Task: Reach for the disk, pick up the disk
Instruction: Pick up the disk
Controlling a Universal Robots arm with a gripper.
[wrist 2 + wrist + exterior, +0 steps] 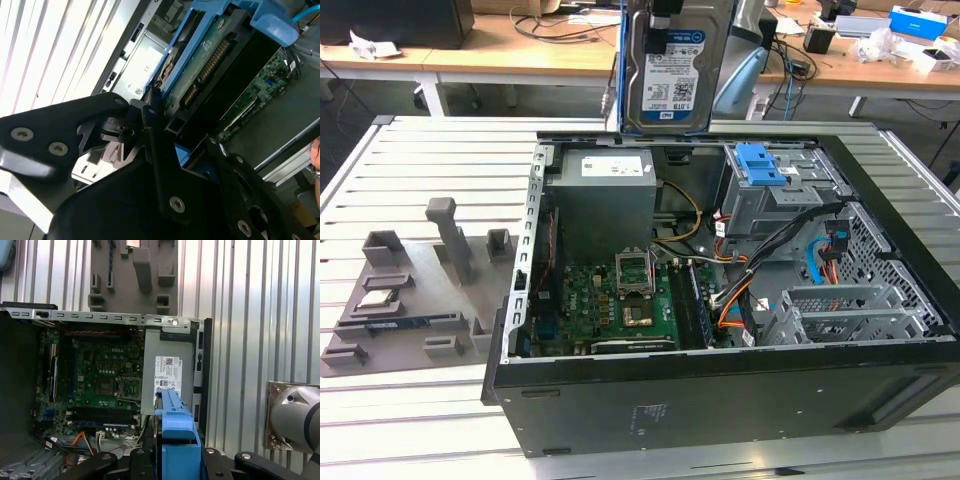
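the disk (675, 62), a flat rectangular silver-grey metal hard drive with a white-and-blue barcode label and blue plastic rails on its edges, hangs upright at the top centre of the exterior view. it is clear of the open black desktop computer case (720, 405) and sits above the case's rear wall.

in the first wrist view the black two-finger gripper (174, 459) is clamped on the disk, with one dark finger on each side of the blue rail. the second wrist view shows the same hold from the other face, where the disk's green circuit board (199, 59) runs between the black fingers (151, 131).

inside the case, just below the disk in the exterior view, stands a larger grey metal power-supply box with a white label (605, 195). a green motherboard (620, 300) lies in front of it. a small blue plastic latch (760, 165) sits on the metal drive cage toward the exterior view's right.

the case rests on a ribbed grey metal table (430, 160). a grey plastic parts fixture (415, 290) lies on the table at the exterior view's left, well apart from the disk. wooden desks (520, 55) cross the upper background.
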